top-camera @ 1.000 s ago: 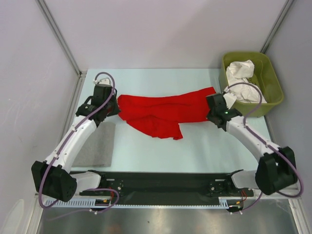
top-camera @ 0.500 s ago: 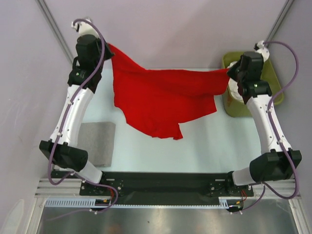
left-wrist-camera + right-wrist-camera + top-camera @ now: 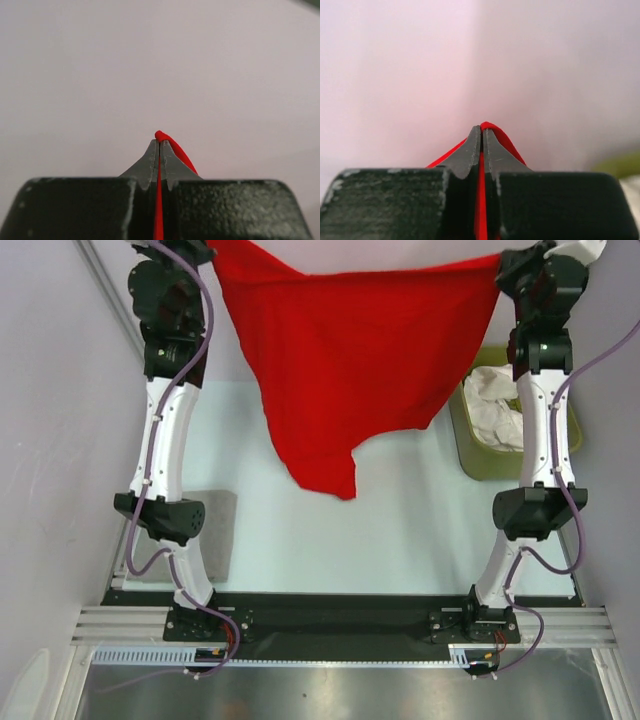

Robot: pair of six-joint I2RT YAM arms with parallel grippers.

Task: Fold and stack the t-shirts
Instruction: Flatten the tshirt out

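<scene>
My left jaws are pressed together on one upper corner of the plain bright red cloth t-shirt (image 3: 350, 360), and my right jaws pinch the other corner the same way. Each wrist view shows a red fold squeezed between closed tips.

The shirt hangs in the air between my arms, above the pale tabletop (image 3: 400, 530). Its top edge runs sideways from jaws to jaws. The cloth drops away below them, and its lowest tip lies nearer my left arm (image 3: 165, 430).

The overhead view cuts off my left grip. I cannot tell which part of the shirt I hold. Crumpled white cloth t-shirts (image 3: 495, 400) lie in the olive-green plastic tub (image 3: 463, 445), partly behind my right arm (image 3: 545, 410).
</scene>
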